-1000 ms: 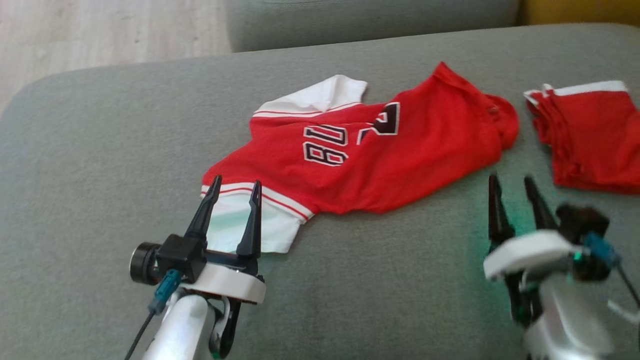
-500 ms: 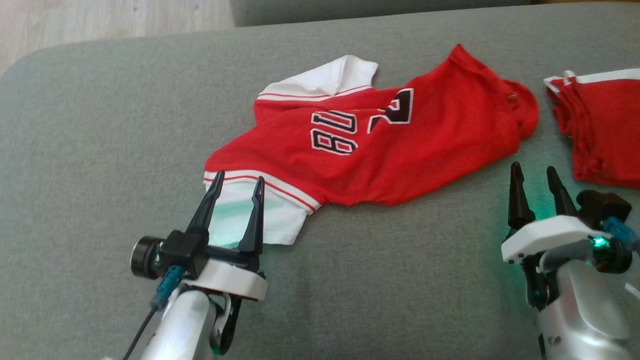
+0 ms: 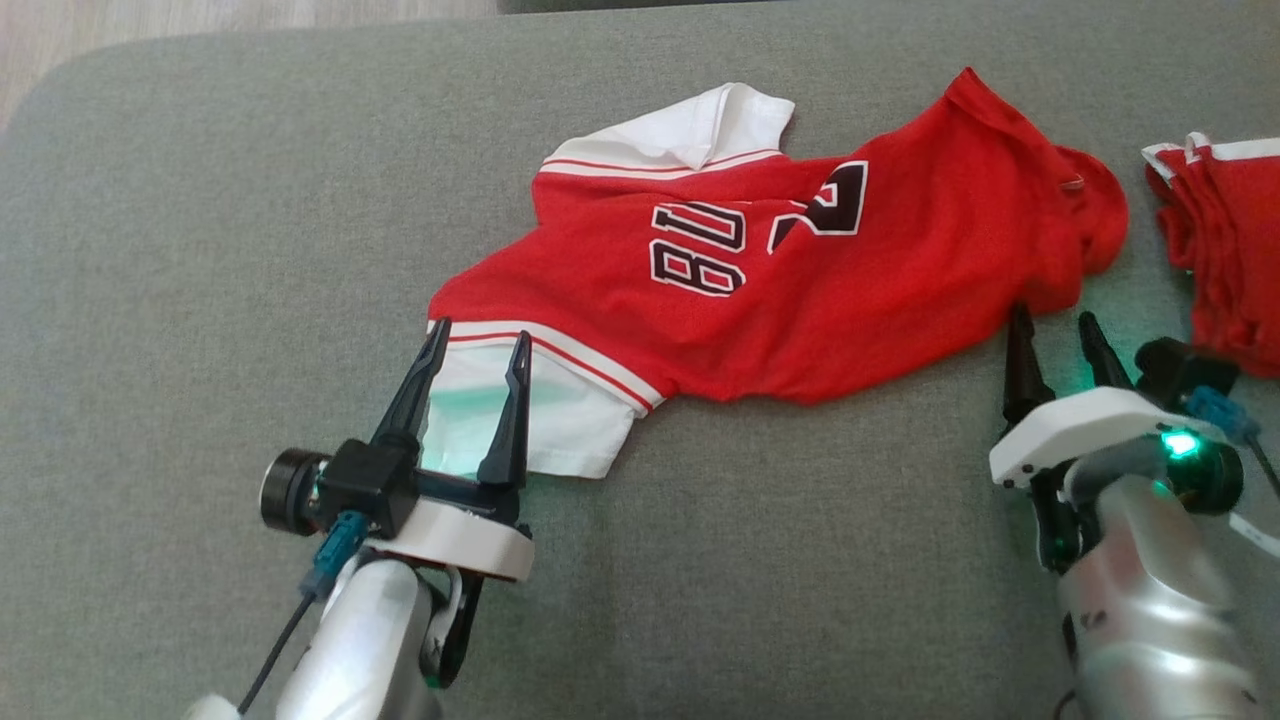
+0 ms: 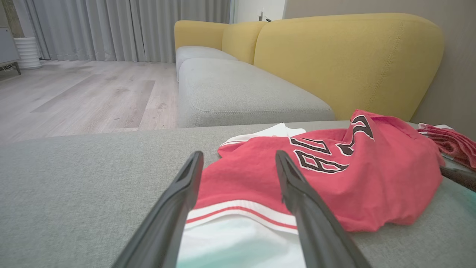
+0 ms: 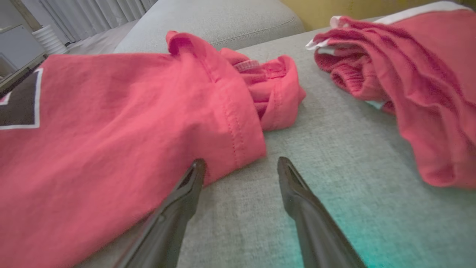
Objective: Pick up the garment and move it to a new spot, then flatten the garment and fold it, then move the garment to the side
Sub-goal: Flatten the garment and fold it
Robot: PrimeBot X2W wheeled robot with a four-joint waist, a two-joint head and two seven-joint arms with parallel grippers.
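The garment (image 3: 800,290) is a red jersey with white sleeves and black numbers, lying crumpled across the grey sofa cushion (image 3: 200,300). My left gripper (image 3: 480,335) is open, its fingers over the near white sleeve (image 3: 560,420) with their tips at the striped band. In the left wrist view the left gripper (image 4: 238,154) straddles that sleeve of the garment (image 4: 372,178). My right gripper (image 3: 1052,315) is open at the jersey's right hem corner. In the right wrist view the right gripper (image 5: 241,162) has its left fingertip at the edge of the garment (image 5: 111,123), with nothing held.
A second red garment (image 3: 1230,260) with white trim lies bunched at the right edge, close to the right gripper, and appears as the second red garment (image 5: 420,85) in the right wrist view. A yellow backrest (image 4: 334,63), another grey seat (image 4: 238,89) and a wooden floor (image 4: 74,96) lie beyond.
The head camera has shifted, sliding the whole picture. My right gripper has moved forward to the jersey's right hem corner. The left gripper stays over the white sleeve.
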